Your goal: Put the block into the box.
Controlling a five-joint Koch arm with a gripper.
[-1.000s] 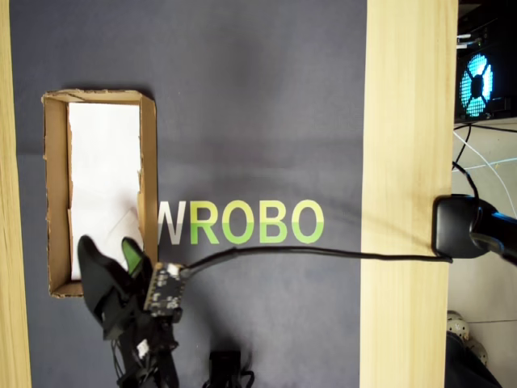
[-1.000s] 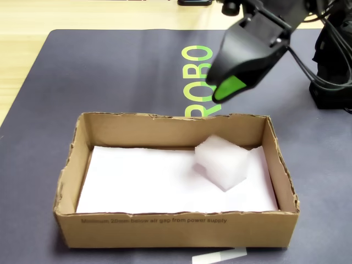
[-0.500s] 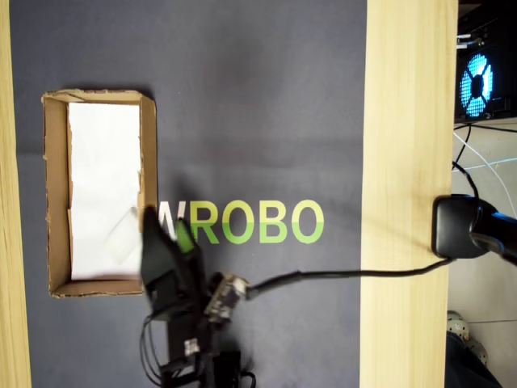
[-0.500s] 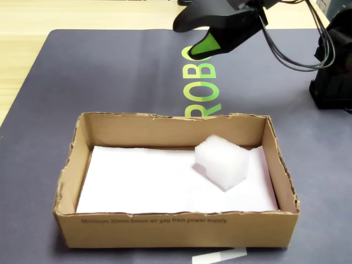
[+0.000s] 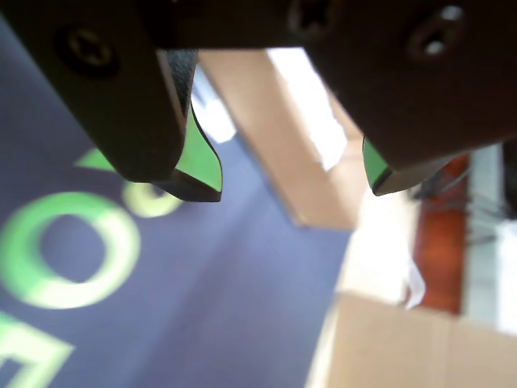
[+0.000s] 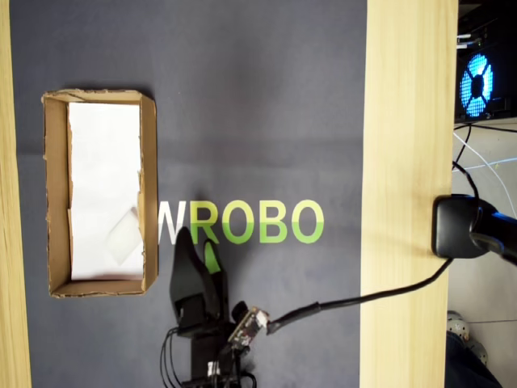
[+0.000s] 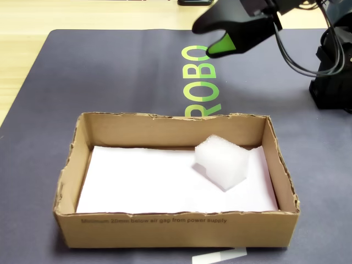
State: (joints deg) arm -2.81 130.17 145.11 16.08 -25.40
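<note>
Claw first: from my wrist camera I see its two dark fingers with green pads spread apart, nothing between them, just the dark blue mat with green letters and part of the box blurred below. On my overhead view the claw sits low in the frame, left of centre, just right of the box and over the start of the green lettering. My fixed view puts the claw at the top of the frame, right of centre, above the mat and well apart from the box.

I see the block lying inside the box, on the white paper, in its right half near the far wall. On the overhead view it shows as a pale shape in the lower part of the box.
</note>
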